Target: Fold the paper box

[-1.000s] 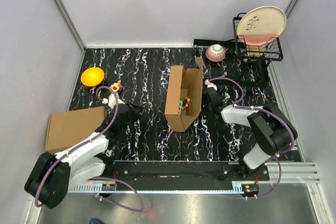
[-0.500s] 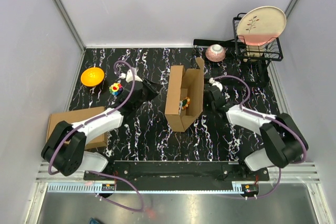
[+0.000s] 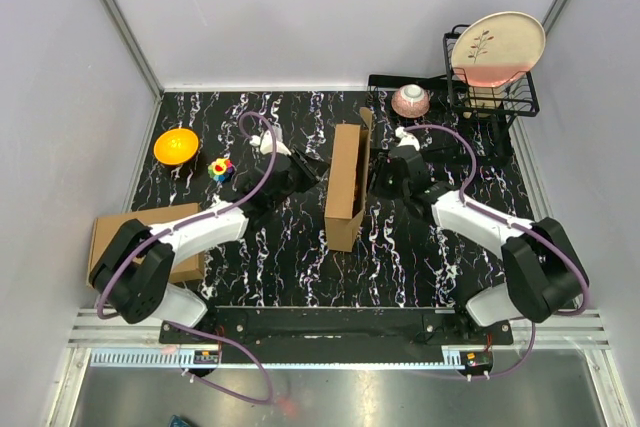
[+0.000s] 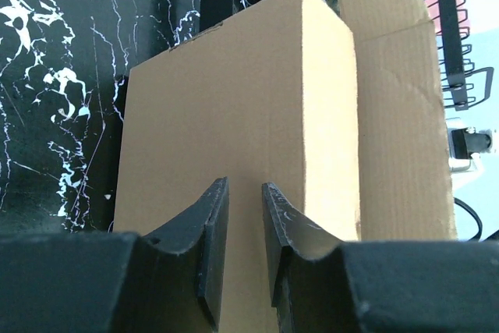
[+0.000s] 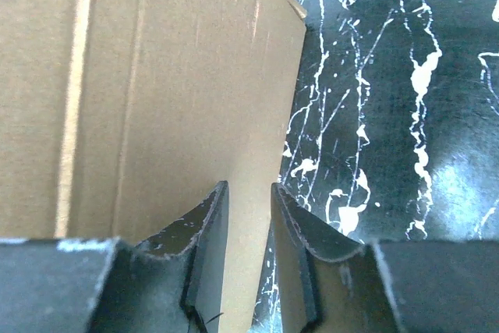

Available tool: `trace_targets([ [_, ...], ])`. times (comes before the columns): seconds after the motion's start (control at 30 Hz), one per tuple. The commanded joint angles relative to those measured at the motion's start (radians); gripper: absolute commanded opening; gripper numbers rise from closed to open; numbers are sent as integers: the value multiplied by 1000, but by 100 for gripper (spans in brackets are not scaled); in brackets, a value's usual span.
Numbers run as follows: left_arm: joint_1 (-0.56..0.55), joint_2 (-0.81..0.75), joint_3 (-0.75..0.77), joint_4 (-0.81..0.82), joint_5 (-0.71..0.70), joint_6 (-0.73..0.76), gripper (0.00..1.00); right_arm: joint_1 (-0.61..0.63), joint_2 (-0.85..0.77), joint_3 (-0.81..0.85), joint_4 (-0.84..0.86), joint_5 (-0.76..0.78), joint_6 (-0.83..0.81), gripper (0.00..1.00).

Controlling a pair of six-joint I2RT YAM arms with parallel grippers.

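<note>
The paper box (image 3: 347, 185) stands mid-table on edge, its long axis running near to far. The left gripper (image 3: 306, 169) and right gripper (image 3: 380, 177), jaws narrowly parted and empty, face its left and right sides.

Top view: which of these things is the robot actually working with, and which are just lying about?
Part of the job: paper box, with the left gripper and right gripper on either side of it.

Just lying about: orange bowl, toy, carton, pink bowl, rack, plate.
</note>
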Motion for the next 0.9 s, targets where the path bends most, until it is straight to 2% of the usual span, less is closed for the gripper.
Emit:
trace_targets([
  [0.0,-17,23,40,59,25,15,27,8,28,37,94,-89,14,35],
  [0.47,-57,60,46,61,27,22,27,53,76,79,110,-113,-20,35],
  [0.87,-56,32,-5,55,1,28,27,54,-8,164,3,91,-81,40],
])
